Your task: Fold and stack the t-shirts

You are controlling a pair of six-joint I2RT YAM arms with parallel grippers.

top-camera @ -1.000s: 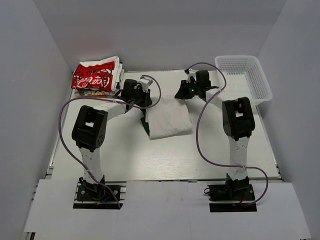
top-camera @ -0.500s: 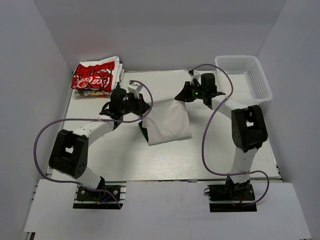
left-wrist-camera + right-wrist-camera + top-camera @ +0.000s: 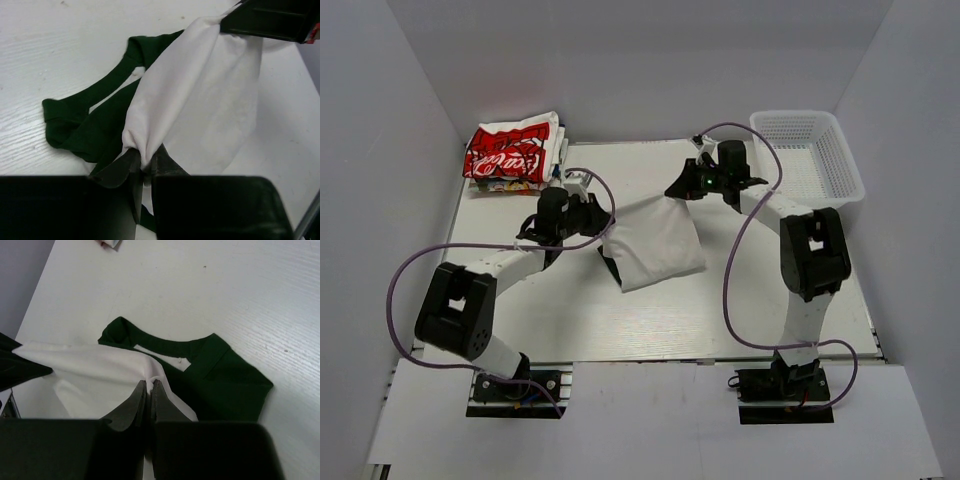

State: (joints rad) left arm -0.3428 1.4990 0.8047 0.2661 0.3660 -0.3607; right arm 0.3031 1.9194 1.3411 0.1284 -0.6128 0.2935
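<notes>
1. Found the tee (image 3: 660, 248) near the middle of the table (image 3: 650, 320), plain white cloth turned up toward the top camera
2. Saw its far edge drawn out between the left gripper (image 3: 609, 225) and the right gripper (image 3: 678, 192), with the near part resting on the table
3. From the left wrist, saw that gripper's fingers (image 3: 117, 172) clenched on a bunched white corner, the cloth pinched tight and fanning out from the pinch toward the other gripper
4. From the right wrist, saw the right gripper's fingers (image 3: 127, 410) likewise pressed together on a white fold at the opposite end of that edge
5. Noted the dark green sleeves (image 3: 90, 125) lying on the table beside and under the white cloth, partly covered by it, one rumpled at its end
6. Made out only a small dark strip of green at the tee's left side in the top view
7. Spotted the stack (image 3: 510, 155) of folded tees at the far left corner, well apart from the tee, the top one white with red print
8. Saw the basket (image 3: 843, 160) at the far right corner, past the right gripper and well apart from the tee
9. Saw that the held edge hung clear of the table
</notes>
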